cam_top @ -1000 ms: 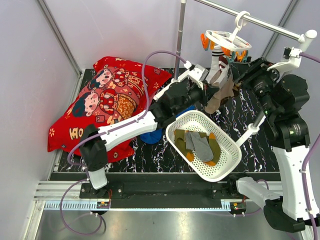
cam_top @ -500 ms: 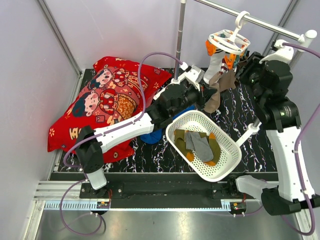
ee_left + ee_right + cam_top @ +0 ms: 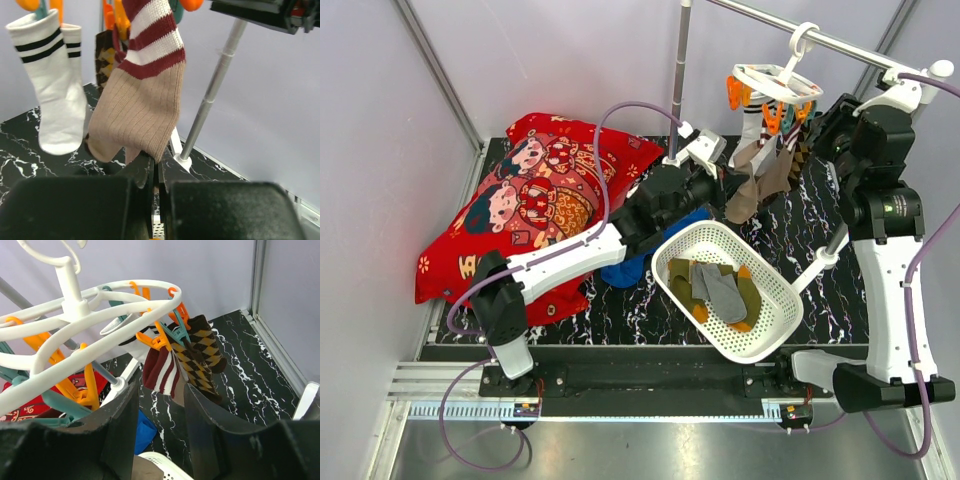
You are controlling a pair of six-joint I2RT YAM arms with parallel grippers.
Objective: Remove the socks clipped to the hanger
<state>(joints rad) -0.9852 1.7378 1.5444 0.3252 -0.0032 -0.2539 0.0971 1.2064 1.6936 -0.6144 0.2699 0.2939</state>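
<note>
Toe of tan sock (image 3: 142, 115) between closed left fingers (image 3: 100, 210); right fingers (image 3: 120, 440) apart, empty, near hanger (image 3: 67, 280).

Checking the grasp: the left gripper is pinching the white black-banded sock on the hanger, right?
Wrong sock. The left wrist view shows the left gripper pinching the tan maroon-striped sock on the hanger; the white black-banded sock hangs free beside it.

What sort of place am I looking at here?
Probably a robot test cell staged as a laundry corner: two arms bolted to a table between bare panel walls, a clip hanger with socks on a rail, a basket holding more.
</note>
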